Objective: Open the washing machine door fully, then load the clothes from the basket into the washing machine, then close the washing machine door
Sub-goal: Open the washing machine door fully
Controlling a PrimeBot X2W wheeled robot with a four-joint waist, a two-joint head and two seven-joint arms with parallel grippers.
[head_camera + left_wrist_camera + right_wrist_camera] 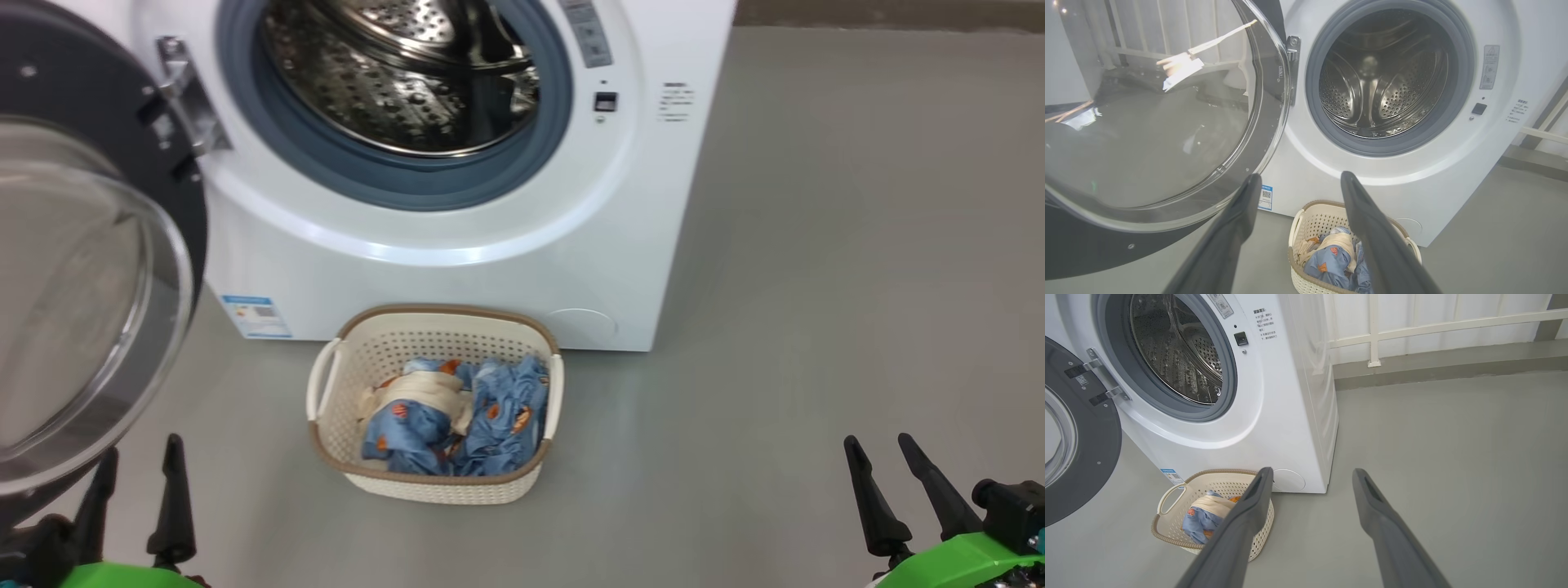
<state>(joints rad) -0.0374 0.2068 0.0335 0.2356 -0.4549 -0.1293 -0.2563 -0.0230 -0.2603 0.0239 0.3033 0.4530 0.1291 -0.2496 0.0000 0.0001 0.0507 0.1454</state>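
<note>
White-bodied, the washing machine (457,278) stood with the washing machine door (82,286) swung wide on my left, its glass bowl bulging toward me. The basket (433,488) sat on the grey floor (816,286) just before the machine's foot, and the clothes (490,416) lay heaped in it, blue prints around a beige piece. My left fingers (173,490) were released and spread, just below the door's rim. My right fingers (869,494) were spread too, grasping nothing, well apart from the basket.
</note>
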